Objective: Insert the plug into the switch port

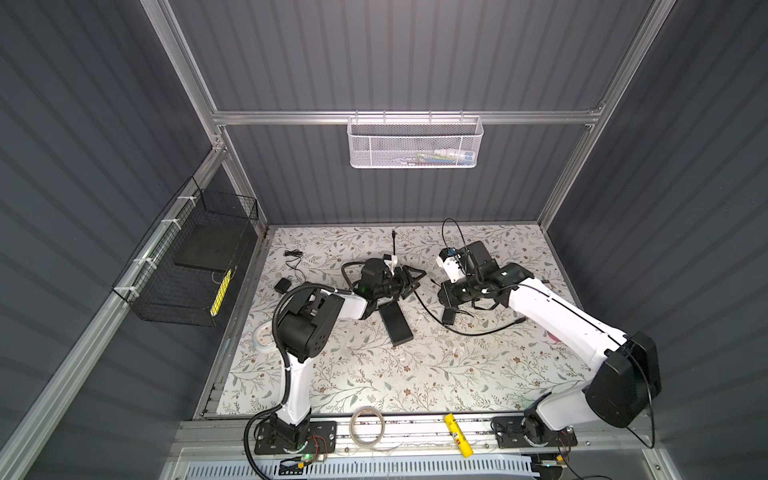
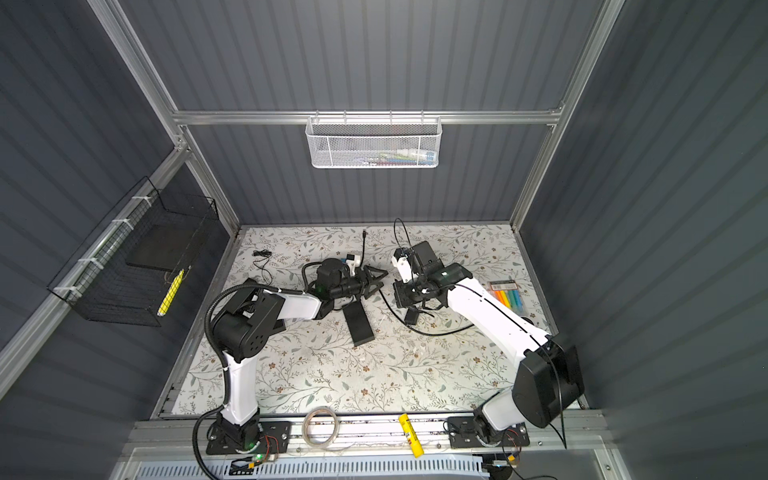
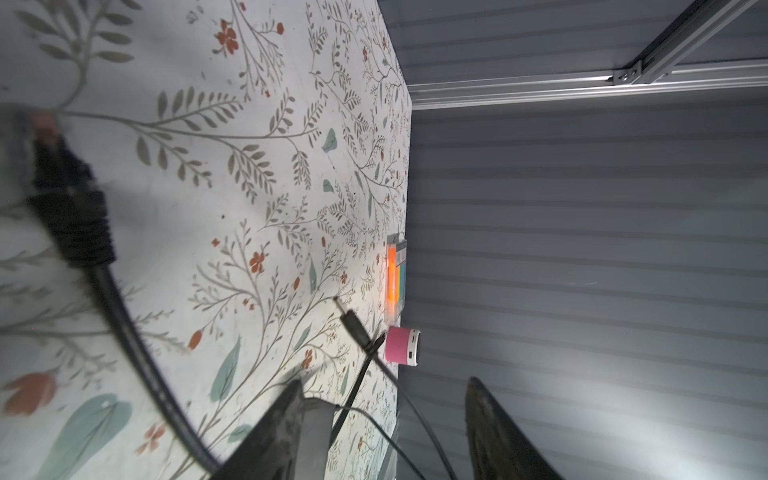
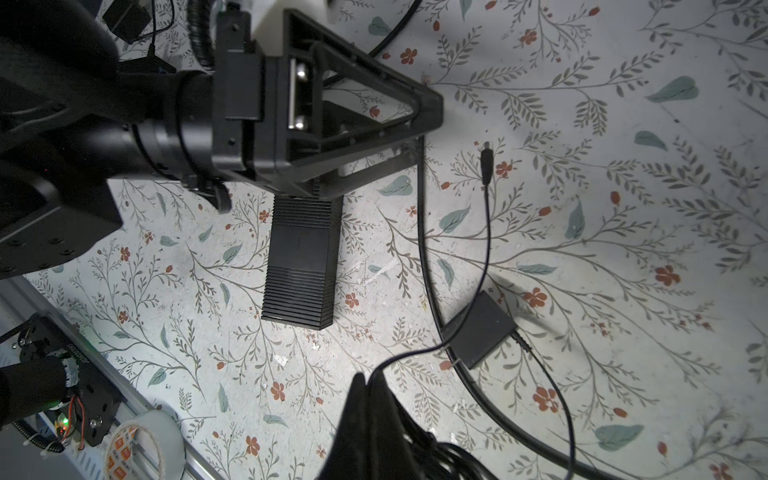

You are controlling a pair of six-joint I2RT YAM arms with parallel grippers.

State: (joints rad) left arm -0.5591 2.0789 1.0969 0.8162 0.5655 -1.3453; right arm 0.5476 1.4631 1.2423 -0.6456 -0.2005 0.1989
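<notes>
Taking the floral mat (image 1: 415, 374) as a clock face in both top views, with 12 at the back wall, entries run large to small; left arm (image 1: 349, 305) reaches in from 8 o'clock, right arm (image 1: 561, 316) from 4 o'clock.

Switch (image 1: 399, 328): black ribbed box, flat on the mat just left of centre, long axis running 11 to 5; its 11 o'clock end is hidden under the left gripper (image 4: 422, 133) in both top views; that gripper points toward 3 o'clock, jaws spread wide, nothing between them.

Right gripper (image 4: 365, 386): at 2 o'clock of the switch, apart from it; jaws pressed together; a thin wire (image 4: 489, 232) runs right up to the tips, pinched or not I cannot tell.

Cable (image 3: 122, 316): thick, black; sweeps from beside the left gripper out toward 4 o'clock; mat shows between it and the switch.

Power adapter (image 4: 478, 328): small black square lying against the cable at 3 o'clock of the switch; the thin wire leaves it and ends in a barrel connector (image 4: 486, 160) raised off the mat.

Plug (image 3: 70, 216): black ribbed boot on the cable's end, at 1 o'clock of the switch, beside the left gripper and outside its jaws; blurred in the left wrist view; apart from the switch.
</notes>
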